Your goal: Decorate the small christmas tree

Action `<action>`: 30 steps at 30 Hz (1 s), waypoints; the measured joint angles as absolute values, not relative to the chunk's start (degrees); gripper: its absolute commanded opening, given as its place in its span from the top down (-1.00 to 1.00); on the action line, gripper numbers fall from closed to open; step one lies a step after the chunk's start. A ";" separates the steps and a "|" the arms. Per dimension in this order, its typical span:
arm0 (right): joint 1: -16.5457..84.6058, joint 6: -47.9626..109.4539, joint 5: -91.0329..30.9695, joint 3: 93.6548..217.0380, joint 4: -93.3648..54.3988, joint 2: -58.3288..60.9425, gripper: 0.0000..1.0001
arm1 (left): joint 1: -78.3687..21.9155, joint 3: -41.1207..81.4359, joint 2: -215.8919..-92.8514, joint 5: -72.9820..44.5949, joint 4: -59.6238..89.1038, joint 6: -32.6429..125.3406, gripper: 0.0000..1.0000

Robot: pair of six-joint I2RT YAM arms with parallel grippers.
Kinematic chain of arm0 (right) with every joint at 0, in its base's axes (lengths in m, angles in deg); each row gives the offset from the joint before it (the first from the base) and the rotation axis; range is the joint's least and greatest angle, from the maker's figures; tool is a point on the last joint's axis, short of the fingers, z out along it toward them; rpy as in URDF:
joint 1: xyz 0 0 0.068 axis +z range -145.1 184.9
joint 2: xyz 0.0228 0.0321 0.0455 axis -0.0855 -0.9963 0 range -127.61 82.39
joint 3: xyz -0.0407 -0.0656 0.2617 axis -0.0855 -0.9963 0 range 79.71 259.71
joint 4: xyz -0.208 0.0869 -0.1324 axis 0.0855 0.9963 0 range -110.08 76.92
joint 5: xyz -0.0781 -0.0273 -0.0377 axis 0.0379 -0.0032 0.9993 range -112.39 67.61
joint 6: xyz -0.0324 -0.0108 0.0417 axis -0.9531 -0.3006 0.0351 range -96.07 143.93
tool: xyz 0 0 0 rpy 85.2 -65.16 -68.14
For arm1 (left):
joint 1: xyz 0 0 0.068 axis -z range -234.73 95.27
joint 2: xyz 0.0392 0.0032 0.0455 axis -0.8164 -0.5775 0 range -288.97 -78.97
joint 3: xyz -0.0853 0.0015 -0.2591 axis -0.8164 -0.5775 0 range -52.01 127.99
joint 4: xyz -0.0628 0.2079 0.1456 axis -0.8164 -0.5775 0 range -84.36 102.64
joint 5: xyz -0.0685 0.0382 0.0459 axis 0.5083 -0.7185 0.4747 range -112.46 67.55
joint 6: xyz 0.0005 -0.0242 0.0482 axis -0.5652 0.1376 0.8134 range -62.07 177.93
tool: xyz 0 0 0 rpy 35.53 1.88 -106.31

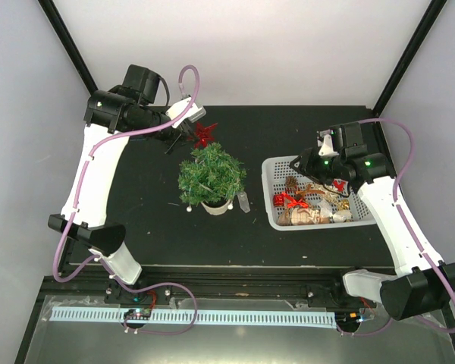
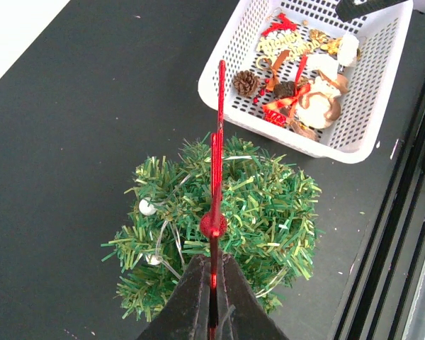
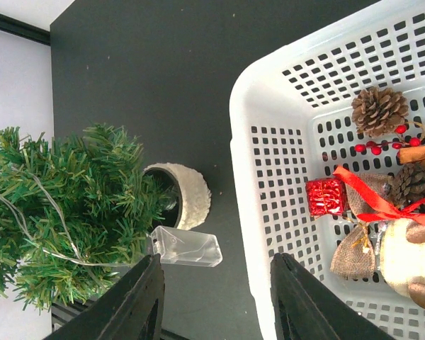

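The small christmas tree (image 1: 211,173) stands mid-table on its whitish round base (image 3: 191,195), with a wire of white beads wound through its green needles (image 2: 262,205). My left gripper (image 1: 183,135) is shut on a glittery red star ornament (image 2: 216,163), seen edge-on in the left wrist view. The star (image 1: 205,133) hangs just behind and above the treetop, apart from it. My right gripper (image 3: 216,263) is open and empty. It hovers high over the left part of the white basket (image 3: 248,177).
The white basket (image 1: 269,189) at the right holds pine cones, a small red gift box (image 3: 324,196), red ribbon, burlap pieces and gold lettering (image 2: 290,44). A clear plastic box (image 3: 186,246) lies on the black table between tree base and basket.
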State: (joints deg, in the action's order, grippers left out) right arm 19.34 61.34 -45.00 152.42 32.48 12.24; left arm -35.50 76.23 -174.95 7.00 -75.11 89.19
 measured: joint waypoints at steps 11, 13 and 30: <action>19.34 61.34 -45.09 152.40 32.15 12.22 0.13 | -35.50 76.21 -174.97 7.37 -75.11 89.19 0.97; 19.34 61.34 -45.09 152.38 32.13 12.22 0.13 | -35.50 76.21 -174.97 7.43 -75.13 89.19 0.97; 19.34 61.32 -45.09 152.16 32.11 12.22 0.13 | -35.09 74.07 -175.02 8.33 -75.22 89.30 0.97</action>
State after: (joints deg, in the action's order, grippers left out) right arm 19.34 61.32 -45.09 152.16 32.11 12.22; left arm -35.09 74.07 -175.02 8.33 -75.22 89.30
